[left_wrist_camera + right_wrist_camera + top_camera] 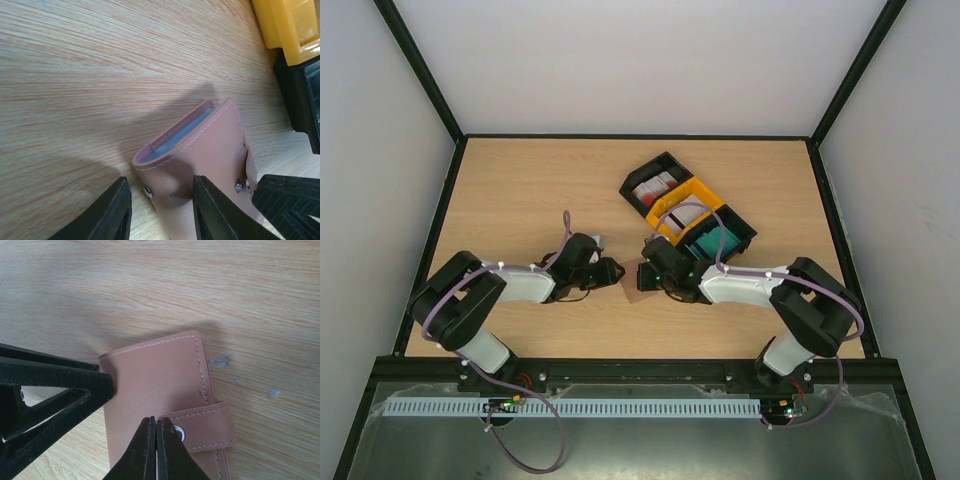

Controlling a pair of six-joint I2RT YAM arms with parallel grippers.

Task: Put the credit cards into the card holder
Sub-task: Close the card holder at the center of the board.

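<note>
1. Light wood-grain table (520, 190): carries everything below.
2. Black-and-white left arm (480, 300) and right arm (790, 300): both reach inward and meet low over the table's front middle.
3. Three open plastic trays in a diagonal row, touching side by side, just behind and right of the grippers: far black tray (665, 162), yellow tray (705, 190), near black tray (745, 232).
4. Reddish-brown leather-like folding card holder (155, 385): lies on the table between the two grippers, just in front of the trays, closed, stitched edge up. In the left wrist view its open end bows slightly and a grey-blue layer shows between the leaves.
5. Small thin plastic credit cards: all sit in the trays. Red-and-white ones (653, 187) in the far black tray, whitish-grey ones (688, 215) in the yellow tray, teal ones (713, 240) in the near black tray.
6. Left gripper (161, 192): fingers apart, straddling the card holder's left edge. Bare table shows between one finger and the leather, so there's no clamp.
7. Right gripper (156, 425): fingers pressed together with nothing between them, tips down on the card holder's face beside the strap tab (200, 427).
8. Round metal snap stud (178, 432): on the strap tab, just beside the right gripper's tips.
</note>
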